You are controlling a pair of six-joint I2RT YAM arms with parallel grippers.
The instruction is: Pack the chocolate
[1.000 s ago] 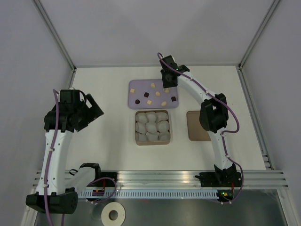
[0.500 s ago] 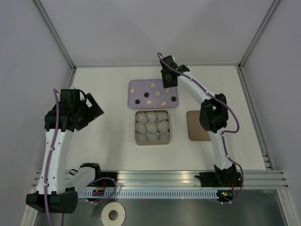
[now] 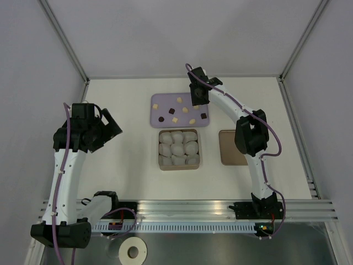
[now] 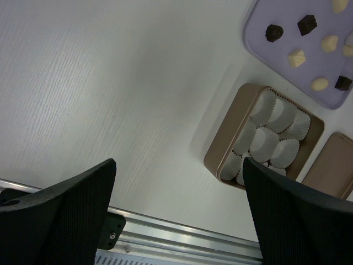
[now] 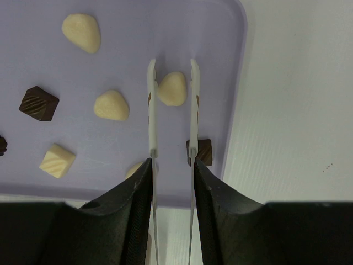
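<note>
Black and spread as wide as they would go, the jaws of the left gripper (image 4: 179,163) hung over the table (image 3: 121,99) at the left, holding nothing, well apart from the work. Mid-table sat the box (image 3: 179,167), its white cups (image 3: 177,148) showing no chocolate that I could see, so I judged the packing barely begun. Just behind the box lay the lilac tray (image 3: 165,102) with the chocolate (image 3: 175,119) scattered on it, pale bits and dark. The right gripper (image 5: 172,62) was over the tray's right end, its thin fingers (image 5: 151,110) parted and bracketing a pale piece (image 5: 172,88) that lay flat on the tray, not yet pinched as far as I could tell. That piece was a rounded wedge, nearly as broad as long, its narrower end pointing away from the wrist and its long axis roughly along the fingers. The pick was in hand; next, I reckoned, a gentle squeeze and lift, minding the dark piece (image 5: 199,152) just outside one finger. The lid (image 3: 231,148) lay right of the box.
</note>
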